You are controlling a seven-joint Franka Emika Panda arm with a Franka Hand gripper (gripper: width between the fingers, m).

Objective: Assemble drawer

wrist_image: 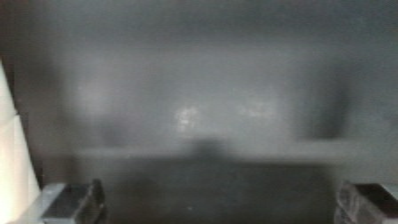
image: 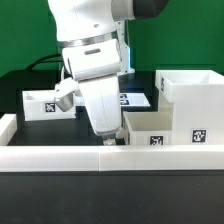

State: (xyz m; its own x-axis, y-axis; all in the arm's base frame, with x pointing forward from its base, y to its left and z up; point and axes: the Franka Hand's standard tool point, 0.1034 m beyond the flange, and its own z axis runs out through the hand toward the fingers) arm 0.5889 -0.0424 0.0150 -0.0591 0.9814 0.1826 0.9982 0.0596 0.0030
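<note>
The drawer's large hollow white casing (image: 190, 92) stands at the exterior view's right. One small tray box (image: 152, 129) sits at its left side, tags facing forward. The other tray box (image: 44, 102) lies at the exterior view's left. My gripper (image: 107, 139) points down between the two trays, low over the black table and close to the front wall. In the wrist view my gripper (wrist_image: 217, 206) is open, its fingers (wrist_image: 79, 200) wide apart with only bare dark table between them. A white surface (wrist_image: 9, 130) shows at that picture's edge.
Low white border blocks (image: 110, 157) run along the front and the exterior view's left side (image: 6, 124). The marker board (image: 136, 100) lies flat behind my arm. A green backdrop stands behind the table.
</note>
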